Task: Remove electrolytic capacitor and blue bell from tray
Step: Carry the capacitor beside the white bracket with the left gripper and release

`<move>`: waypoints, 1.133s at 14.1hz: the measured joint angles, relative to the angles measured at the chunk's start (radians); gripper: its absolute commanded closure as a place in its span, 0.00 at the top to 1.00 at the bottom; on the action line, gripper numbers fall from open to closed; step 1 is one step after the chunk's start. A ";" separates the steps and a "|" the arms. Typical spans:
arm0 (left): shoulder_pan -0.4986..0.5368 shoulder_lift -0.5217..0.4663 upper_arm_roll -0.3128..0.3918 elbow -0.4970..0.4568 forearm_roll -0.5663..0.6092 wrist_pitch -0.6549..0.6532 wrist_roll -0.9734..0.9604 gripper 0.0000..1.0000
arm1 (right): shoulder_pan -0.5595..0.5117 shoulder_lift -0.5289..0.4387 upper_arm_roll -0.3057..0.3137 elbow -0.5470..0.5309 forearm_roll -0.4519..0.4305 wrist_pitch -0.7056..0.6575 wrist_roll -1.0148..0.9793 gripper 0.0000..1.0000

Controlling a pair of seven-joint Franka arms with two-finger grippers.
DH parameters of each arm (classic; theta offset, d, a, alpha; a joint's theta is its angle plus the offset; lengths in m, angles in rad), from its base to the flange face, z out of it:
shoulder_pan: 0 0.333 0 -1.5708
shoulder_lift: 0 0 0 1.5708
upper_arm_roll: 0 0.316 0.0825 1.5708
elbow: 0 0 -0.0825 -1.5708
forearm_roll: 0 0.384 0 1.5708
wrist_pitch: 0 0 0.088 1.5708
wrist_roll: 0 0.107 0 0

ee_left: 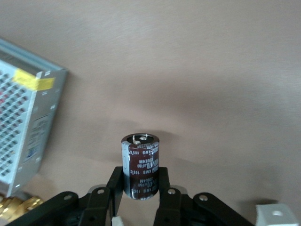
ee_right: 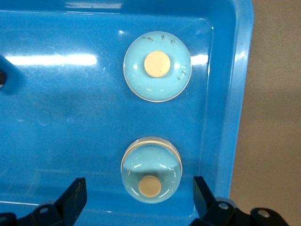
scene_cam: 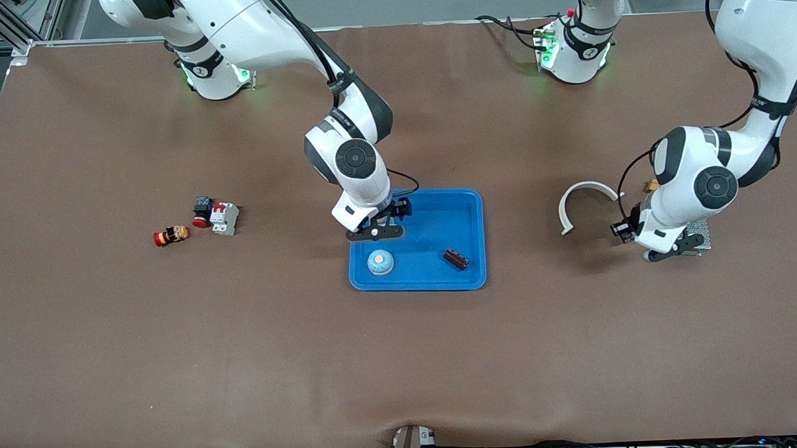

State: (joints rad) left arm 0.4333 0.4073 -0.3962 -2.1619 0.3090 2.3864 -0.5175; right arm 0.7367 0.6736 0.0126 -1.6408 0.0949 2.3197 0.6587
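Looked down on a brown bench (scene_cam: 403, 356) with a blue tray (scene_cam: 438, 222) in the middle.

Found the right jaws wide open, low over the tray at its end toward the right arm. Saw a light blue bell (scene_cam: 380, 262) sitting in the tray, nearer to the front camera than those jaws. Spotted that same bell (ee_right: 157, 66) from the right wrist, close to a tray (ee_right: 70, 117) corner. Spotted a second bell (ee_right: 150, 172) there too, right between the open jaws and not touched by either one. Could not find that second bell from the front, under the arm.

Saw a dark capacitor (scene_cam: 456, 259) lying on its side in the tray, beside the first bell, toward the left arm's end.

Found the left jaws shut tight on another capacitor (ee_left: 141, 165), held upright with its two little pins at the free end. Hung over the bench at the left arm's end, just beside a grey metal box (scene_cam: 700, 230) full of little holes (ee_left: 23, 127). Saw a white curved strip (scene_cam: 588, 185) lying near there.

Noticed a grey switch block (scene_cam: 224, 218) and a small red-tipped part (scene_cam: 171, 235) well apart from the tray, toward the right arm's end.
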 measured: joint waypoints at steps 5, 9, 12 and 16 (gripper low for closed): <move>0.042 -0.008 0.000 -0.054 0.000 0.051 -0.047 0.00 | 0.000 0.012 -0.008 0.000 -0.009 0.003 0.000 1.00; 0.039 -0.001 -0.001 -0.070 0.000 0.072 -0.093 0.05 | 0.000 0.021 -0.008 0.000 -0.013 0.010 0.000 1.00; 0.039 0.008 -0.001 -0.070 0.000 0.076 -0.114 0.75 | 0.000 0.030 -0.008 0.000 -0.014 0.022 0.000 1.00; 0.039 0.009 -0.003 -0.068 0.000 0.076 -0.114 1.00 | 0.001 0.046 -0.008 0.000 -0.014 0.046 0.000 1.00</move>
State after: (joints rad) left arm 0.4719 0.4162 -0.3991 -2.2296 0.3090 2.4626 -0.6316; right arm 0.7382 0.7197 0.0046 -1.6413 0.0806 2.3662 0.6587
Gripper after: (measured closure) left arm 0.313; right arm 0.000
